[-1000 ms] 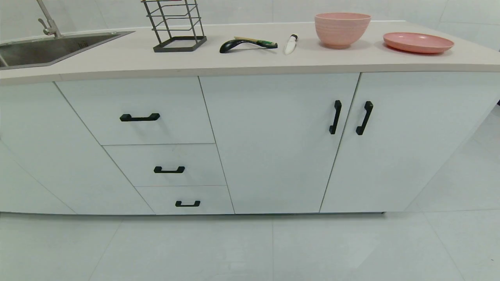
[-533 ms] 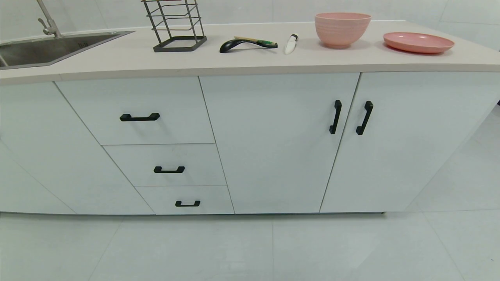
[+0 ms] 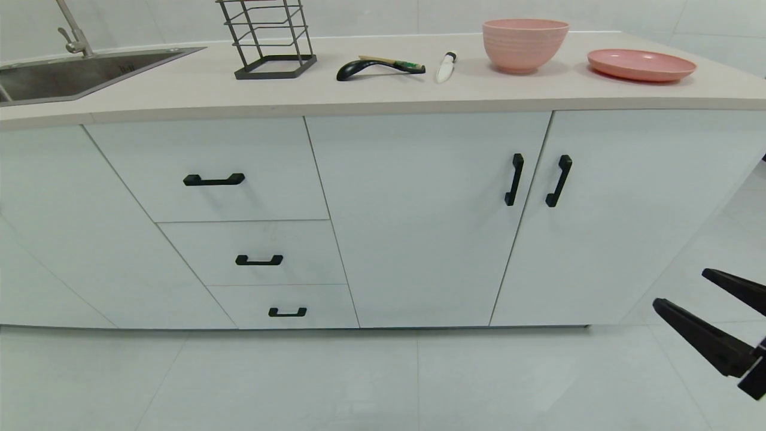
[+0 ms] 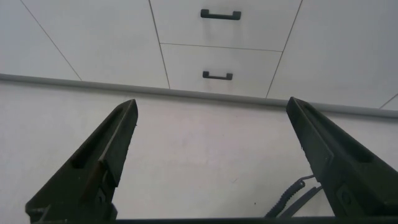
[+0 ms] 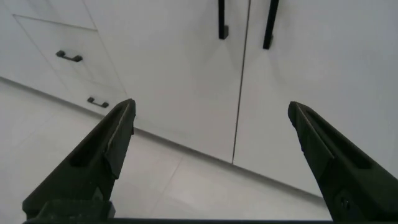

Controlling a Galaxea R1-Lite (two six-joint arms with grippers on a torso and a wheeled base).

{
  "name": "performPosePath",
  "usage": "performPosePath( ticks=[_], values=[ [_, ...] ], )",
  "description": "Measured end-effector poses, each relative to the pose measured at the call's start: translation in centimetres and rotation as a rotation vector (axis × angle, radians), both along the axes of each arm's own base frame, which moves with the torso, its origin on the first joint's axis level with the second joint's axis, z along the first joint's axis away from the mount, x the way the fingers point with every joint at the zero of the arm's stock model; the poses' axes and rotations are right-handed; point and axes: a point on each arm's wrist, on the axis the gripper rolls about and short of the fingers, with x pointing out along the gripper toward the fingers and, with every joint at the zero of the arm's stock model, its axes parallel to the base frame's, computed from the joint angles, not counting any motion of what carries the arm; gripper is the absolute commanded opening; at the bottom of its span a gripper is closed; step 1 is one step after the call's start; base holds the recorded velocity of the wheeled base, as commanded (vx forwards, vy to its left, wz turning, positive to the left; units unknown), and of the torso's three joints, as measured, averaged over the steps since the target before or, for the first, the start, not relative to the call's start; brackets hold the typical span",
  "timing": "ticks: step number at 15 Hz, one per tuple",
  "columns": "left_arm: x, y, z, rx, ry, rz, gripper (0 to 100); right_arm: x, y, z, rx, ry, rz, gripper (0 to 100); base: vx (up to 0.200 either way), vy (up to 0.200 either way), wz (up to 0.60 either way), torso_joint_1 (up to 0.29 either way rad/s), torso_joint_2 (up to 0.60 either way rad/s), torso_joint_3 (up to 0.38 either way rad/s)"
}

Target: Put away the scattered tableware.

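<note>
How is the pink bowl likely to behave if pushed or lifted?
The pink bowl looks like light matte plastic, so probably easy to lift, not brittle. Its base seems narrower than its mouth, so a high sideways push might tip or slide it on the smooth countertop.

Right gripper (image 3: 680,288) low on the right side, fingers (image 3: 700,336) wide apart; left gripper (image 4: 212,102) equally spread

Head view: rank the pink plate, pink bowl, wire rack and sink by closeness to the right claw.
From the right gripper:
1. pink plate, far right
2. pink bowl, beside it
3. wire rack, mid-left
4. sink, far left
</note>
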Motion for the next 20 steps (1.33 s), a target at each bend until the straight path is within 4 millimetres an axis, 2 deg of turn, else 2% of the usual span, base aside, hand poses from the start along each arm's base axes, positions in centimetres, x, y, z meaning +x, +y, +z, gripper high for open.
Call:
performPosePath(
  ticks=[4,6,8,10,20],
  values=[
    [0.0,0.0,0.0,0.000,0.000,-0.001,100,5.6,-0.7,0.1,-0.013,-0.058,-0.004,100,0.000,-0.050,0.00,0.003,0.00,-0.001],
    [0.0,0.0,0.0,0.008,0.001,-0.001,100,7.5,-1.2,-0.7,-0.024,-0.039,-0.004,100,-0.100,-0.200,0.00,0.002,0.00,0.005],
    [0.0,0.0,0.0,0.012,0.002,-0.003,100,9.4,-1.3,-0.6,-0.026,-0.045,-0.012,100,-0.200,-0.200,0.00,0.002,0.00,0.005],
    [0.0,0.0,0.0,0.005,0.001,-0.001,100,11.5,-1.2,-0.5,-0.028,-0.059,-0.001,100,0.000,0.000,0.00,0.000,0.00,0.000],
    [0.0,0.0,0.0,0.004,0.000,-0.001,100,17.6,0.6,-0.4,-0.057,-0.136,0.110,100,-0.020,0.000,0.00,0.001,0.00,0.000]
  ],
)
